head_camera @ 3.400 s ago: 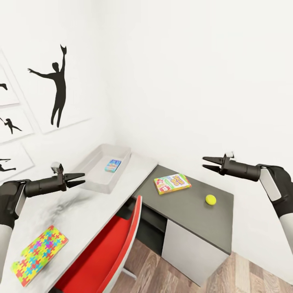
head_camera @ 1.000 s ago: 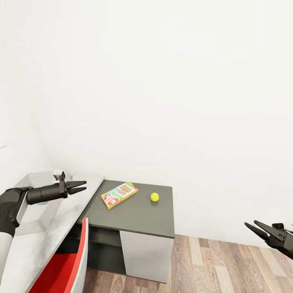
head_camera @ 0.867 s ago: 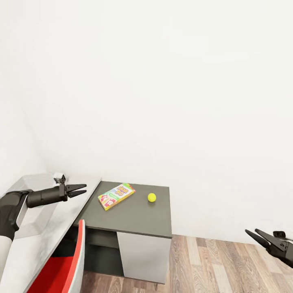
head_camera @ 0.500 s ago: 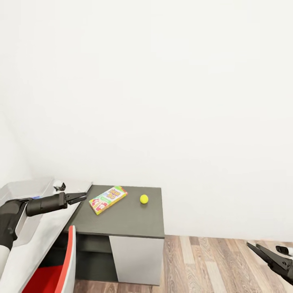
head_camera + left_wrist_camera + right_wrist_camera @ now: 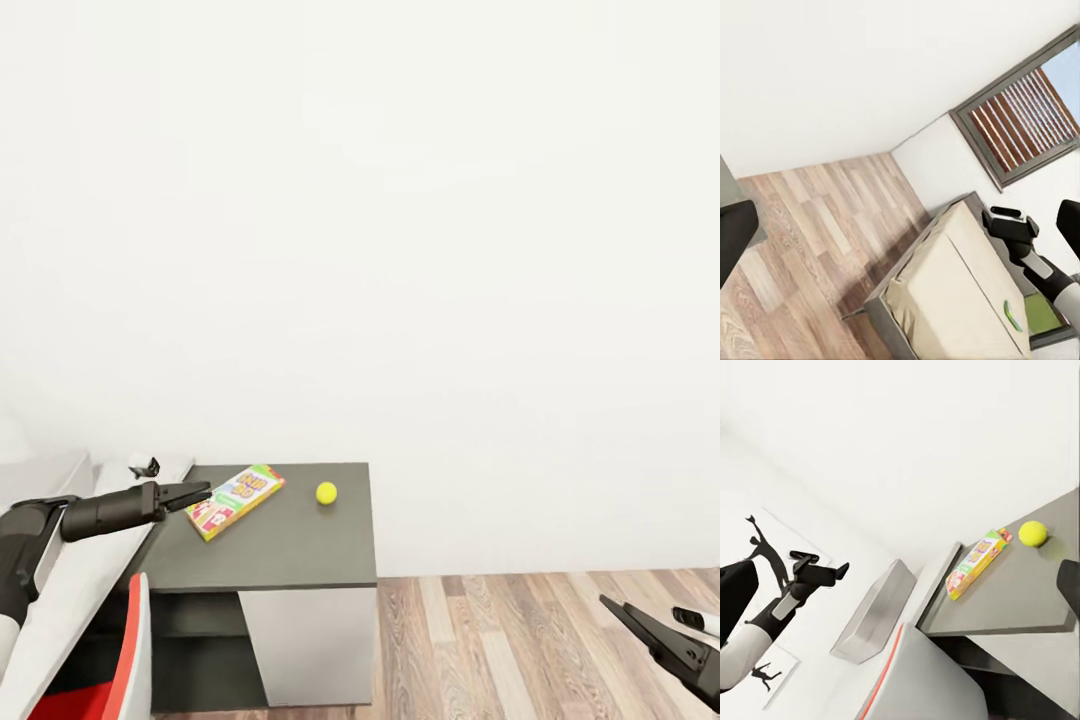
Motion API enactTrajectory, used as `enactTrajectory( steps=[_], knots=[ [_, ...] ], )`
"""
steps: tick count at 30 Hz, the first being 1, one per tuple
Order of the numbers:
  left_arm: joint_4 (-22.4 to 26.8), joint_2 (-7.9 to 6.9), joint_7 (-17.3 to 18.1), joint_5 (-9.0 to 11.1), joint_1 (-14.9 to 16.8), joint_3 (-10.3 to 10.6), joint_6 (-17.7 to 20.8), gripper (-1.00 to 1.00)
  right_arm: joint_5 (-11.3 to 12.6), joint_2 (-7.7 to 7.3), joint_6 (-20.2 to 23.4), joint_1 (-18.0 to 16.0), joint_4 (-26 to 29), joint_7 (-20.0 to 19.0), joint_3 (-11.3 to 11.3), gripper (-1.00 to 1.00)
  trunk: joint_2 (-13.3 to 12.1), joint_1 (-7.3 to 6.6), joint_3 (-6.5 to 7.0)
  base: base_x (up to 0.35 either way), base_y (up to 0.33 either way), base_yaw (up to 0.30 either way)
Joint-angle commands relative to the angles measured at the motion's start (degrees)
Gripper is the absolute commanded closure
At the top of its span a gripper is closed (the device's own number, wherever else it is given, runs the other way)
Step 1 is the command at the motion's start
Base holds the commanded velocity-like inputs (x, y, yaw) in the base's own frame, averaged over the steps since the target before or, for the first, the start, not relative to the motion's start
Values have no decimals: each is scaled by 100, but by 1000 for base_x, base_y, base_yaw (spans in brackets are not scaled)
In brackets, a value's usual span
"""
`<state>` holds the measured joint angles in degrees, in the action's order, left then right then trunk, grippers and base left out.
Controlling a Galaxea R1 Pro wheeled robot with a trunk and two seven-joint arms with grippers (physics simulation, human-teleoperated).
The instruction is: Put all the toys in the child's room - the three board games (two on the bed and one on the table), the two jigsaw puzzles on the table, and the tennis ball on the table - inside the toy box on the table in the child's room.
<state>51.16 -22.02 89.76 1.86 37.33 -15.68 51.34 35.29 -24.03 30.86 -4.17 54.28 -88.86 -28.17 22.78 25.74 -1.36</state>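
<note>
A red chair [image 5: 125, 650] sits nearest, tucked against the white table [image 5: 70, 580]. The right gripper [image 5: 640, 625] hangs low over the wood floor [image 5: 520, 640], fingers wide open and holding nothing. The left gripper [image 5: 195, 492] reaches over the table's far end, fingers wide open and empty, their tips in the air, well away from a board game [image 5: 235, 500]. That game lies flat on the dark side unit [image 5: 270, 545], with a yellow tennis ball [image 5: 326, 492] near it, apart. In the right wrist view, the grey toy box [image 5: 874, 611] rests on the table beyond the game [image 5: 977, 562] and ball [image 5: 1033, 532]. Across the room in the left wrist view stands the bed [image 5: 960, 300], a small green item on its mattress, too small to tell.
</note>
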Motion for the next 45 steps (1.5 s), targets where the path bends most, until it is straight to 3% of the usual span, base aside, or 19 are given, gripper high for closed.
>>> enactTrajectory(
  steps=[1, 9, 21, 30, 45],
  knots=[
    [11, -1, 24, -4, -1, -2, 61, -100, 24, 6, 62, -7, 1, -17, -20, -100, 13, 4, -13, 0, -121, -260],
    [60, 23, 24, -2, -13, 1, 60, -100, 59, 117, 7, -5, 12, -1, -108, -100, 13, 4, -12, 0, -183, -273],
    [98, 31, 24, -1, -15, 12, 51, -100, 76, 157, -5, -5, 19, 0, -143, -100, 13, 4, -3, 0, -239, -280],
    [103, 32, 24, -1, -15, 5, -21, -100, 81, 149, -5, -5, 16, 0, -162, -100, 13, 4, 15, 0, -49, -281],
    [103, 80, 24, -1, -15, 17, -51, -100, 83, 152, 3, -5, -14, 0, -377, -100, 13, 4, 48, 0, -4, -281]
  ],
)
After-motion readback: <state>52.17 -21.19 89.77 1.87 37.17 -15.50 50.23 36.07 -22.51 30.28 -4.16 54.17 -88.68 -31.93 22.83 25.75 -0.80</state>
